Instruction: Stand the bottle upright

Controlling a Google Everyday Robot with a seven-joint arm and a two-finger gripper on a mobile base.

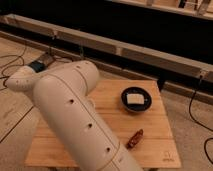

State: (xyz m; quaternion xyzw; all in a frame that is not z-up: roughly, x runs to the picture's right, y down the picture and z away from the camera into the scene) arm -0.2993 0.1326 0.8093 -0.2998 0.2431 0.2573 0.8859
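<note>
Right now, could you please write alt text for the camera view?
A large white robot arm fills the foreground over a wooden table, its gripper out of sight. A dark bowl holding a white item and a red-brown wrapped item sit on it; no bottle shows.

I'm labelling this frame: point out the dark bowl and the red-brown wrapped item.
dark bowl (135,109), camera view, front rim.
red-brown wrapped item (135,139), camera view, its middle.
gripper: not in view, shut.
</note>
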